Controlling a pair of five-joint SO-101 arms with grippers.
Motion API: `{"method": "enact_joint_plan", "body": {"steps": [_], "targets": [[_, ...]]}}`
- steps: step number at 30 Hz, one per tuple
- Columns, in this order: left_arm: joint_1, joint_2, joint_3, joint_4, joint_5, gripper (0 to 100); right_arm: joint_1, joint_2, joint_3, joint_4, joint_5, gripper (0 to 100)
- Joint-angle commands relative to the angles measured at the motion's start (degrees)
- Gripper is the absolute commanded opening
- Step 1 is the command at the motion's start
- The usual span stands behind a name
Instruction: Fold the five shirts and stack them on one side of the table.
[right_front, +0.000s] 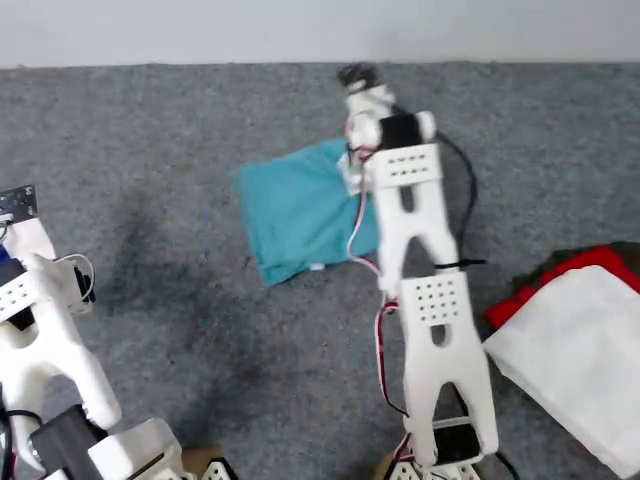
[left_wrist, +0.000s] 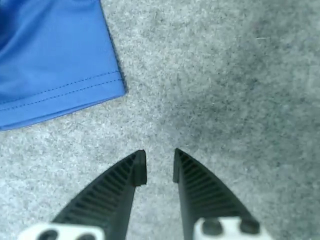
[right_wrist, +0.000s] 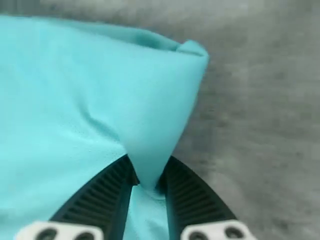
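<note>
The right end effector (right_wrist: 147, 177) is clamped on a pinched-up fold of the light teal fabric shirt (right_wrist: 75, 100), which rises in a peak between its black ribbed fingers (right_wrist: 100, 192). In the high view this teal shirt (right_front: 300, 210) lies as a roughly folded rectangle near the middle of the grey carpet-covered worktop (right_front: 180, 150), with the right arm (right_front: 430, 330) stretched over its right edge. The left end effector (left_wrist: 160, 167) hangs just above bare grey carpet, its fingers slightly parted with nothing between them. A glossy royal blue shirt (left_wrist: 50, 60) lies nearby. At the worktop's right edge, a folded white shirt (right_front: 580, 350) rests on a red shirt (right_front: 560, 272).
</note>
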Motion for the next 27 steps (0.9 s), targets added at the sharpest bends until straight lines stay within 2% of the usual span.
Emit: {"method": "enact_joint_plan", "body": {"steps": [1, 9, 18, 27], "targets": [[0.00, -1.85, -0.13, -0.26, -0.53, 10, 3.47, -9.19, 2.64, 2.59, -0.97, 0.9], [0.09, -1.85, -0.13, -0.26, -0.53, 10, 11.12, -25.36, 33.23, 2.24, -3.96, 0.9], [4.04, -1.85, -0.13, 0.09, -0.53, 10, 22.73, -44.70, 48.88, 2.24, -2.64, 0.9], [4.04, -1.85, -0.04, 0.18, -0.53, 10, 33.63, -59.91, 70.07, 1.10, -2.02, 0.9]]}}
